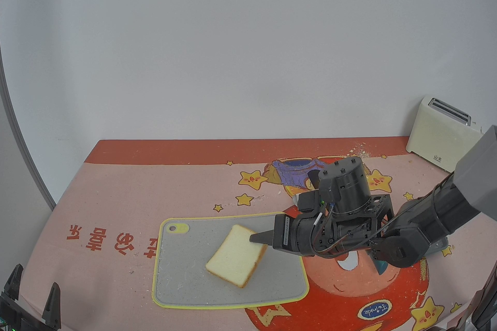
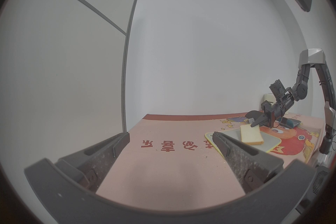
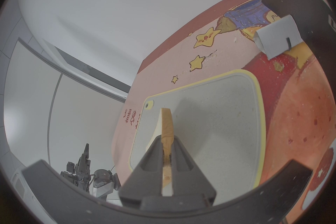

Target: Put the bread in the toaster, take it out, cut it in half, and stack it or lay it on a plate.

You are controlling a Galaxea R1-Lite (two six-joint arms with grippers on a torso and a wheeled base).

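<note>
Now, right gripper (image 1: 257,238) clamping edge of pale square bread slice (image 1: 235,257) over grey yellow-rimmed cutting board (image 1: 181,270), left gripper (image 2: 169,137) spread wide, well apart at left.

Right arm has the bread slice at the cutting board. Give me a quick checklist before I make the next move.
1. Right gripper fingers shut on the pale square bread slice: ok.
2. Slice over the grey, yellow-rimmed cutting board: ok.
3. Slice lying flat on the board: not ok; it is tilted, held edge raised.
4. Left gripper open and well apart from the board: ok.
5. White toaster at the table's far right, upright: ok.
6. Toaster slots empty: cannot tell.
</note>
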